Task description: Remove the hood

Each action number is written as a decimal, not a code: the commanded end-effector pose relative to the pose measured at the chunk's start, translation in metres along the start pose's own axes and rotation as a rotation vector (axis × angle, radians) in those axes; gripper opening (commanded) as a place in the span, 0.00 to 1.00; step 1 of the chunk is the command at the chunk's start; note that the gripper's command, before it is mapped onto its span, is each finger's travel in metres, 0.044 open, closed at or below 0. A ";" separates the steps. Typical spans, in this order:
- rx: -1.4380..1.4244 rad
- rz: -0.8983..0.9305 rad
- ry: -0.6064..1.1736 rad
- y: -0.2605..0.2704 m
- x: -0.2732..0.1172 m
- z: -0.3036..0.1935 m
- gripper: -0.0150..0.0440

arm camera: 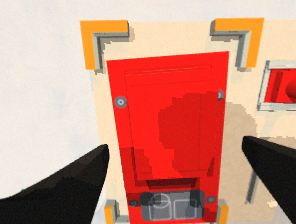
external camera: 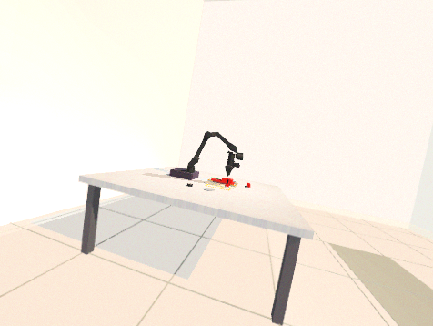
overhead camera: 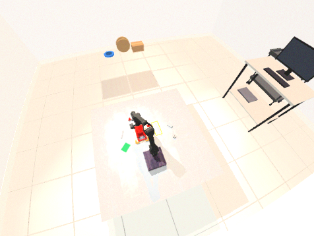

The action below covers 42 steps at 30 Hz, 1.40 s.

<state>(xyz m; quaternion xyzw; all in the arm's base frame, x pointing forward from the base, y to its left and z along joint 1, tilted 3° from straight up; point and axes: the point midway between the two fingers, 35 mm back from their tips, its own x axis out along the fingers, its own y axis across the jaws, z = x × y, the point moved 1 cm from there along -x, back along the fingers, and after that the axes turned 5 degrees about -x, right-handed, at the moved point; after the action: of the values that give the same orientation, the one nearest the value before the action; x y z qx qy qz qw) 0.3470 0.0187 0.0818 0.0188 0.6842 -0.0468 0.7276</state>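
The red toy car (overhead camera: pixel 140 129) (external camera: pixel 227 181) (arm camera: pixel 118 80) sits on a beige board (arm camera: pixel 170 37) between orange corner brackets. The hood (arm camera: pixel 150 115) appears as a large raised red panel on the car, partly in shadow, with a dark recess at its lower edge. My gripper (external camera: pixel 228 173) (arm camera: pixel 174 146) is open and empty, pointing down above the car. In the wrist view its fingers stand left and right of the car. How high the tips are above the hood is hard to tell. The marked area, a yellow outline (overhead camera: pixel 160 128), lies on the table right of the car in the top view.
A white-framed holder with a red part (arm camera: pixel 280 85) is beside the car. A green square (overhead camera: pixel 125 147), a small red piece (overhead camera: pixel 129 119) (external camera: pixel 248 185) and small grey objects (overhead camera: pixel 174 136) (external camera: pixel 189 185) lie around. The arm's dark base (overhead camera: pixel 154 159) (external camera: pixel 184 173) stands on the table.
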 end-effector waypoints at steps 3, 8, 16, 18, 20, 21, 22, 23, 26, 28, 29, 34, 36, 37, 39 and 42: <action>-0.006 -0.006 0.007 -0.001 0.006 -0.002 1.00; -0.006 -0.006 0.007 -0.001 0.009 -0.002 1.00; -0.006 -0.006 0.007 -0.002 0.014 -0.002 1.00; -0.006 -0.006 0.007 -0.002 0.015 -0.002 1.00; -0.006 -0.007 0.007 -0.002 0.016 -0.002 1.00; -0.006 -0.007 0.007 -0.002 0.016 -0.002 1.00; -0.006 -0.007 0.007 -0.002 0.017 -0.002 1.00; -0.006 -0.007 0.007 -0.002 0.018 -0.002 1.00; -0.006 -0.007 0.007 -0.002 0.019 -0.002 1.00; -0.006 -0.007 0.007 -0.002 0.020 -0.002 1.00; -0.006 -0.007 0.007 -0.002 0.021 -0.002 1.00; -0.006 -0.007 0.007 -0.003 0.024 -0.002 1.00; -0.006 -0.007 0.007 -0.003 0.025 -0.002 1.00; -0.006 -0.007 0.007 -0.003 0.026 -0.002 1.00; -0.006 -0.007 0.007 -0.003 0.026 -0.003 1.00; -0.006 -0.007 0.007 -0.003 0.026 -0.003 1.00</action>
<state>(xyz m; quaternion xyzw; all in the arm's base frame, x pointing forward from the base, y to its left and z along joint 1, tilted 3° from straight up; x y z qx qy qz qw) 0.3474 0.0160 0.0581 0.0186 0.6849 -0.0470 0.7269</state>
